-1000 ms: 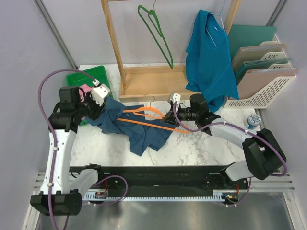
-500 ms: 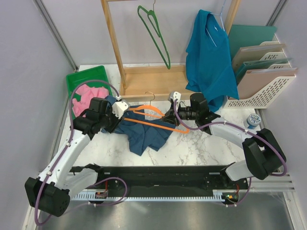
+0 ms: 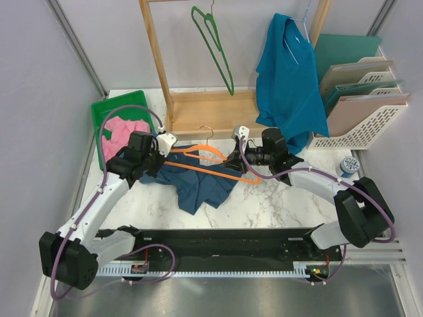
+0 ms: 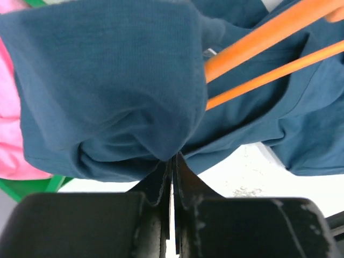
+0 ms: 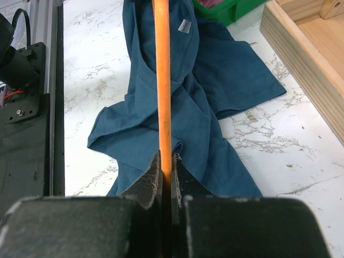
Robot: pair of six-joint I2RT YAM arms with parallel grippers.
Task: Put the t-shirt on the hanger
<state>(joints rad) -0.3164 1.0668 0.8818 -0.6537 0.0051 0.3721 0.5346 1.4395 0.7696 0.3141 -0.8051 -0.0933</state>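
The navy t-shirt (image 3: 198, 183) lies crumpled on the marble table between the arms. The orange hanger (image 3: 213, 166) runs across it, with its hook (image 3: 206, 132) toward the wooden rack. My left gripper (image 3: 160, 157) is at the shirt's left edge and shut on a fold of cloth (image 4: 123, 91). There the hanger's two bars (image 4: 258, 37) pass behind that fold. My right gripper (image 3: 232, 162) is shut on the hanger's right end. In the right wrist view the orange bar (image 5: 162, 80) runs straight out from my right gripper (image 5: 167, 161) over the t-shirt (image 5: 209, 102).
A green bin (image 3: 108, 109) holding a pink garment (image 3: 122, 132) sits just left of the left gripper. Behind stand a wooden rack (image 3: 198, 112) with a green hanger (image 3: 215, 46) and a teal shirt (image 3: 287, 79). A file rack (image 3: 367, 99) and a small roll (image 3: 348, 165) are at the right.
My left arm swung right and down from beside the bin to the shirt's left edge, and its jaws closed on the cloth. The right arm and the hanger stayed put.
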